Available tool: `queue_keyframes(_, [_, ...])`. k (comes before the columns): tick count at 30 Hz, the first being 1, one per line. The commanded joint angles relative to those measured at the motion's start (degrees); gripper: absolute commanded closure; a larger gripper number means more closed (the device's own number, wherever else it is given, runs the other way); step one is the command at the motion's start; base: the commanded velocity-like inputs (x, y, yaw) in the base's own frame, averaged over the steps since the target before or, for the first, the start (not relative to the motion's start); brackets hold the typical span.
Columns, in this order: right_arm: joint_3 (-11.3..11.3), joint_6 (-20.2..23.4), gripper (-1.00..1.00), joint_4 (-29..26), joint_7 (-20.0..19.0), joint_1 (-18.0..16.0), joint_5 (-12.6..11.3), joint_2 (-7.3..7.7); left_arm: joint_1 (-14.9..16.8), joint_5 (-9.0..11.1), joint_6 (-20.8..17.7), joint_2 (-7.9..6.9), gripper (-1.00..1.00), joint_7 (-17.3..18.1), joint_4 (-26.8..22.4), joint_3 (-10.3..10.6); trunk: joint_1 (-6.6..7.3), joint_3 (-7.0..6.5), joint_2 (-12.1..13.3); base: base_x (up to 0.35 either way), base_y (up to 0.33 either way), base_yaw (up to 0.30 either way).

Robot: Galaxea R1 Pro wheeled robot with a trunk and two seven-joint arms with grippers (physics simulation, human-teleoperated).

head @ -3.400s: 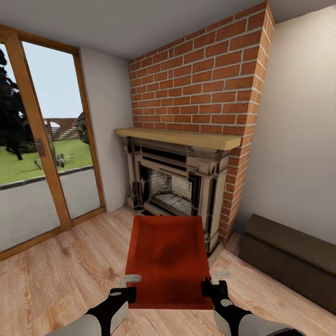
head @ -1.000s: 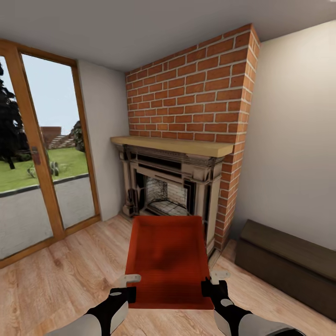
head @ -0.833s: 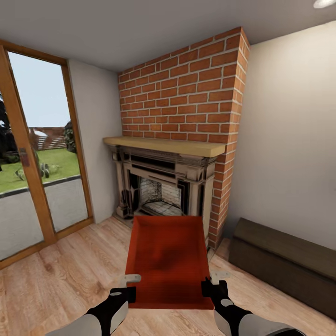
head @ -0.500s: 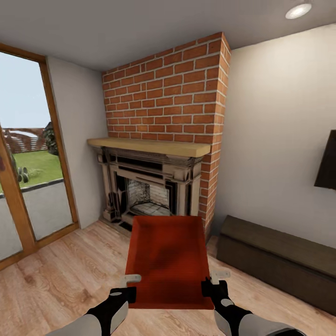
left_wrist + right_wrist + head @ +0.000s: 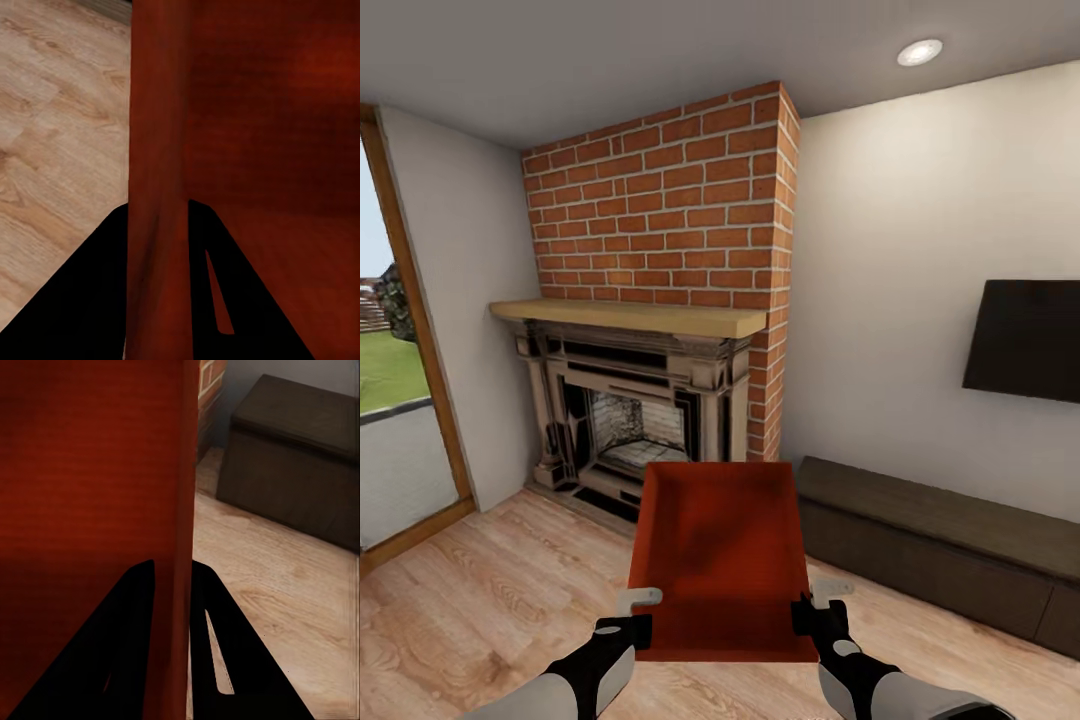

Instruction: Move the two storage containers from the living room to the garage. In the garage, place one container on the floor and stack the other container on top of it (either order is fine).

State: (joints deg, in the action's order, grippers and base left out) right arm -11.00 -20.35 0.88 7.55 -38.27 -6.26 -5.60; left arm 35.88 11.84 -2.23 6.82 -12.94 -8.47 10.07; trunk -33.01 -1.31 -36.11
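Low in the centre of the head view, the orange-red storage container (image 5: 718,555) is carried between both arms: the left end effector (image 5: 630,628) is clamped on its left wall, the right end effector (image 5: 806,612) on its right wall. Carrying it well means keeping it level and both grips even while turning. Its flat plastic walls are smooth; the fireplace (image 5: 660,270) is rough brick, the floor (image 5: 480,590) light wood plank.
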Motion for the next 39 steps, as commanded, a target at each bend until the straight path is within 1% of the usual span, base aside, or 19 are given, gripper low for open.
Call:
queue_keyframes(1, [1.3, -0.3, 1.00, 0.1, 0.3, -0.1, -1.2, -0.07, 0.0, 0.0, 0.1, -0.05, 1.00, -0.7, -0.1, 0.0, -0.01, -0.02, 0.0, 0.000, 0.000, -0.262])
queue_keyframes(11, [1.3, -0.3, 1.00, 0.1, 0.7, 0.0, -1.2, -0.11, 0.0, 0.0, 0.5, -0.05, 1.00, -0.7, -0.1, 0.1, -0.01, -0.10, 0.0, 0.000, 0.000, -0.077])
queue_keyframes(15, [1.3, -0.3, 1.00, 0.1, 0.5, 0.0, -1.2, -0.11, 0.0, 0.0, 0.5, -0.05, 1.00, -0.7, -0.1, 0.0, -0.01, -0.15, 0.0, 0.000, 0.000, -0.168])
queue_keyframes(39, [1.3, -0.3, 1.00, 0.1, 0.0, 0.0, -1.1, 0.05, 0.0, 0.0, 0.6, -0.05, 1.00, -0.7, -0.1, 0.0, -0.01, -0.19, 0.0, 0.000, 0.000, -0.266])
